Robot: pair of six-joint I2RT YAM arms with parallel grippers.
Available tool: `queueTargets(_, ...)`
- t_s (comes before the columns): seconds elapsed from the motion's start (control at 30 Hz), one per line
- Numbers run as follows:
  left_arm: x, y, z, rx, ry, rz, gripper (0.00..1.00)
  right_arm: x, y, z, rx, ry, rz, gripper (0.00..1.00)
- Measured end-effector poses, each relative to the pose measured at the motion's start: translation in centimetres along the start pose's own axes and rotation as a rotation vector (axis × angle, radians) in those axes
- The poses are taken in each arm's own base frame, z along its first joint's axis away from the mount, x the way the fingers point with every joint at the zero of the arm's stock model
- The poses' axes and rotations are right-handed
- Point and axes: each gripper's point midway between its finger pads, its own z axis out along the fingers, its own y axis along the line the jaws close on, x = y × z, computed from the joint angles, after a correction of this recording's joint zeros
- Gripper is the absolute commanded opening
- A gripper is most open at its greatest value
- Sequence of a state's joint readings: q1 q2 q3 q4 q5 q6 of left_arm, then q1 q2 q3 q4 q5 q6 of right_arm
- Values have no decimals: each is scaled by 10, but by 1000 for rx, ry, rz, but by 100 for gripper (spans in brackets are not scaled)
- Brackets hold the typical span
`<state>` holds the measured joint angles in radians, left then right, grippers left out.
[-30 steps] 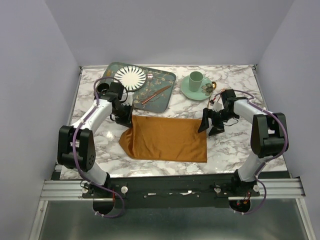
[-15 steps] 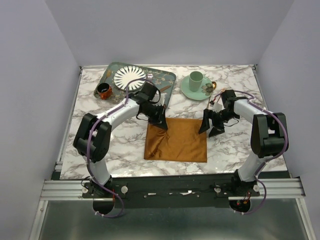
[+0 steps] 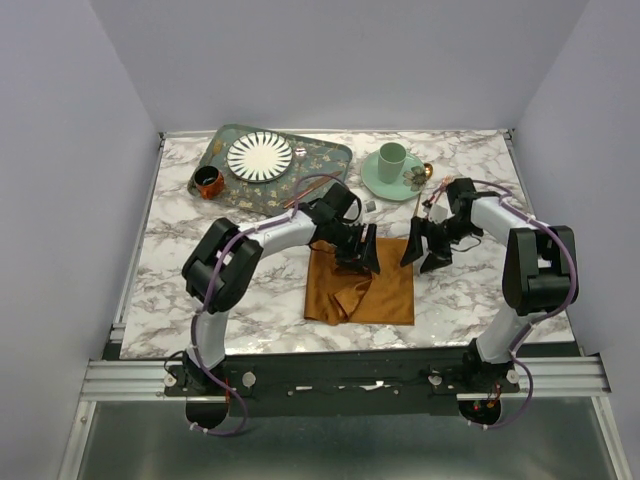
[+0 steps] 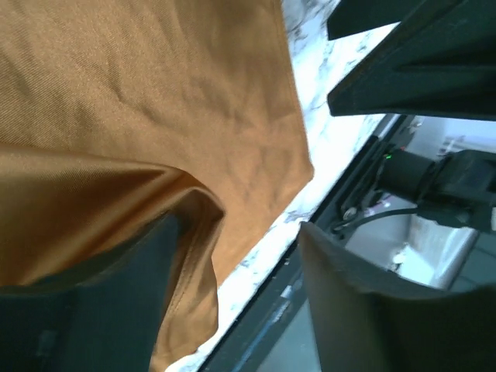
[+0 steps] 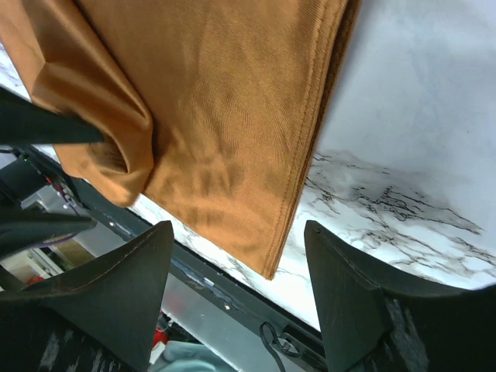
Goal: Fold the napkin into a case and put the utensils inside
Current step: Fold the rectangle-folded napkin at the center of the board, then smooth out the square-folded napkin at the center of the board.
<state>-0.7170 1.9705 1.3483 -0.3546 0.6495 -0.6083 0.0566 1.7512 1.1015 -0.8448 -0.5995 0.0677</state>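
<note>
napkin (image 3: 388,290) lies on the marble table (image 3: 470,300), near side, a little right of centre, between the two arms. it reads as a doubled rust-orange panel, right part flat, left part rumpled with a loose flap humped up. no narrow case yet, so judged early in the folding. left gripper (image 3: 361,258) sits low over the far middle part of the cloth. wrist view shows its jaws spread with marble visible in the gap; the raised lip of the fold (image 4: 198,203) is draped against one finger, not pinched across. right gripper (image 3: 424,254) hovers just beside the far right corner, jaws wide apart, holding nothing; its wrist view shows the stitched right hem (image 5: 306,167) lying straight. utensils not in play: one copper piece partly hidden by the left arm on the green tray (image 3: 335,152), a spoon (image 3: 427,171) by the saucer (image 3: 378,182), both well apart from the cloth. to do this step well, my judgement: regrip the lip if it must travel further, carry it low, and set its edge parallel to the right hem before backing off, else the hump stays as a slack bubble. the right gripper could press the far right corner so the lower layer does not slide. risk: the spread finger catches under the flap on withdrawal and drags the fold open, so lift straight up and clear.
</note>
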Motion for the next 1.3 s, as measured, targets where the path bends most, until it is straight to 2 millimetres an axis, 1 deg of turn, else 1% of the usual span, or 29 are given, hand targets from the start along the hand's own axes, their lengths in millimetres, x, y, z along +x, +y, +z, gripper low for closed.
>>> queueTargets(0.03,-3,-1,-2,4,-9,8,88,-1,1,-1,0,-2,-7,77)
queueTargets(0.1,-9,-4,-11,14,-33,36,89,-6,3,-5,0,-13,-26,77)
queueTargets(0.17,-16,-11,-29,29,-74,73,88,-14,5,-9,-1,-32,-48,77)
queueTargets(0.2,-20,-15,-42,36,-101,100,83,-17,6,-10,-2,-39,-54,76)
queueTargets(0.27,-28,-20,-75,42,-170,162,74,-26,8,-15,-3,-60,-88,73)
queueTargets(0.3,-31,-20,-89,41,-202,180,67,-29,9,-16,-4,-68,-97,71)
queueTargets(0.33,-32,-16,-104,31,-234,208,66,-32,11,-17,-8,-73,-107,70)
queueTargets(0.4,-31,-2,-124,-1,-273,221,65,-39,15,-20,-24,-85,-124,70)
queueTargets(0.43,-30,6,-131,-18,-285,216,65,-41,17,-21,-31,-90,-134,70)
queueTargets(0.5,-19,28,-135,-57,-282,210,65,-43,24,-20,-51,-89,-160,71)
queueTargets(0.57,-2,46,-132,-80,-251,182,65,-43,28,-19,-54,-87,-183,72)
queueTargets(0.63,13,59,-128,-92,-222,151,66,-40,39,-13,-54,-72,-228,72)
queueTargets(0.67,18,63,-127,-96,-214,137,66,-38,49,-7,-41,-58,-278,72)
queueTargets(0.73,23,71,-130,-99,-219,99,68,-36,56,-2,-33,-49,-320,73)
queueTargets(0.83,19,88,-145,-108,-275,29,68,-29,91,19,9,-28,-505,73)
queueTargets(0.9,12,99,-162,-116,-339,-16,69,-26,107,29,42,-29,-603,73)
queueTargets(0.93,10,102,-167,-119,-358,-27,68,-24,114,35,60,-32,-659,74)
queueTargets(0.97,6,107,-177,-125,-389,-45,68,-22,120,38,75,-33,-694,74)
queueTargets(1.03,0,116,-195,-140,-449,-73,69,-16,136,49,112,-39,-802,74)
queueTargets(1.13,-4,125,-212,-156,-504,-97,69,-13,150,61,160,-52,-904,74)
queueTargets(1.2,-2,127,-217,-161,-520,-105,69,-14,158,71,198,-64,-966,74)
queueTargets(1.3,0,127,-221,-164,-533,-109,69,-14,161,83,242,-60,-1010,73)
